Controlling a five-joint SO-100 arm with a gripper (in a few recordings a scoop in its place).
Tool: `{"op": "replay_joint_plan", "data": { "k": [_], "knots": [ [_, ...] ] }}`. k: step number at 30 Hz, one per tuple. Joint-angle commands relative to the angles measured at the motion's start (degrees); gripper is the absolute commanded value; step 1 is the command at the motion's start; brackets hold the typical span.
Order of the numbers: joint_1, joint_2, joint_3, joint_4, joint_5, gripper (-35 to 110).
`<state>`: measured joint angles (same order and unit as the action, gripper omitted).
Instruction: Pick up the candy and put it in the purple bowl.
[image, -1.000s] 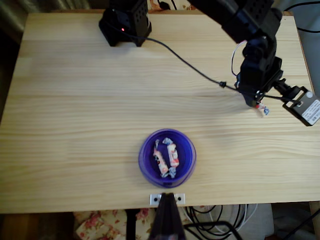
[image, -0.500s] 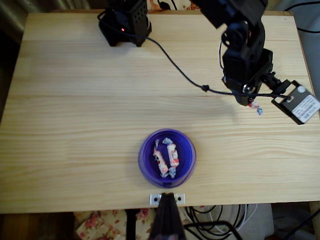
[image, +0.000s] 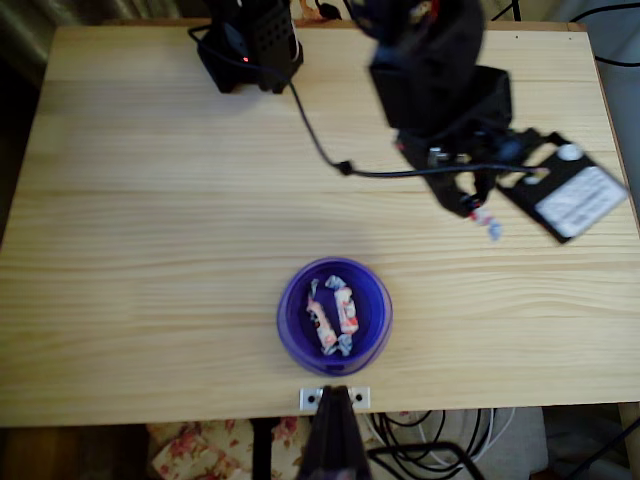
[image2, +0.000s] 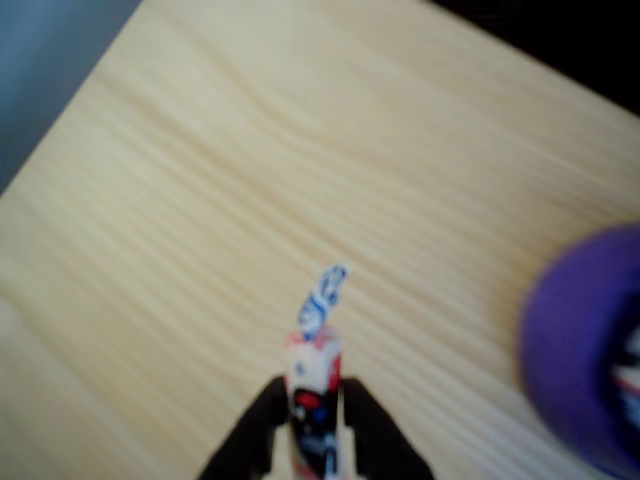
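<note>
1. Now the gripper (image: 478, 208) sits further left in the overhead view than half a second ago and reads blurred; a second ago it was out near the right edge of the table (image: 150, 200). It is nearer the purple bowl (image: 334, 314) than before, though well apart from it.
2. Its two dark fingers are pinched narrowly on the candy (image2: 316, 380); the wrist view shows the wrapper upright between them, its twisted blue-marked end sticking out past the tips.
3. From above, that candy (image: 488, 222) hangs just below the gripper, off to the bowl's upper right.
4. The bowl has not shifted: it sits near the table's lower edge, about mid-width, with two like candies (image: 333, 314) lying side by side inside. In the wrist view its rim (image2: 570, 350) comes in at the right edge, blurred.
5. A black cable (image: 320, 150) runs from the black base (image: 250, 50) at the top edge across the wood to the arm; its bend lies further left than before.
6. Bare wood lies between the gripper and the bowl. A small metal bracket (image: 335, 397) sits at the lower edge, just below the bowl.
</note>
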<state>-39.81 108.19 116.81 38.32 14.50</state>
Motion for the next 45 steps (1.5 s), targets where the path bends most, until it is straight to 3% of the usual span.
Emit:
{"op": "replay_joint_plan", "data": {
  "k": [1,18,37,41,45],
  "knots": [
    [5.98,12.22,3.43,-3.34,-1.41,-1],
    [22.24,5.71,10.2,-16.35,-5.98,2],
    [25.49,5.8,15.12,-18.54,-5.27,20],
    [24.87,6.59,15.38,-18.19,-4.57,18],
    [23.73,13.01,16.0,-15.73,-2.2,-1]
  ]
}}
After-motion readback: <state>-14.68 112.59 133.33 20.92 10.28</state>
